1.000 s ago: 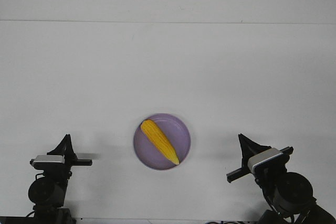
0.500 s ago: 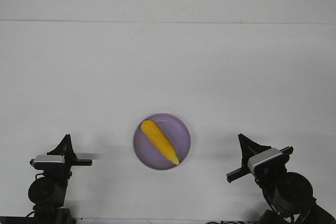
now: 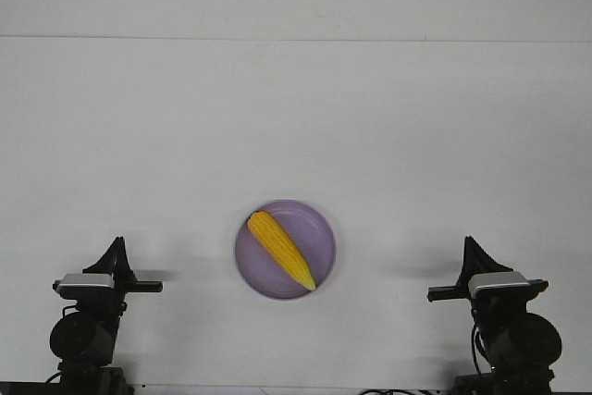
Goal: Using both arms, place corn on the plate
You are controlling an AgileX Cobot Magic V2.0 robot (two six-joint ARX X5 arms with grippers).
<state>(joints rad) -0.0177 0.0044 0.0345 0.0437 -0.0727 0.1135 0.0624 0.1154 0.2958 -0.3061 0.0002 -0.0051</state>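
Note:
The yellow-orange corn (image 3: 281, 249) lies diagonally across the lavender plate (image 3: 317, 228) near the front middle of the table, its pointed end toward the front right. My left gripper (image 3: 117, 245) rests at the front left, well apart from the plate, its fingers together in a single point. At the front right my right gripper (image 3: 473, 245) sits upright, also tapering to one point and holding nothing. Neither gripper touches the corn or the plate.
A white table (image 3: 296, 136) stretches away behind the plate to a seam line near the back. Both arm bases sit at the front edge.
The right arm has swung right and straightened, so its gripper now points straight back instead of leaning left. The left arm, corn and plate have not moved.

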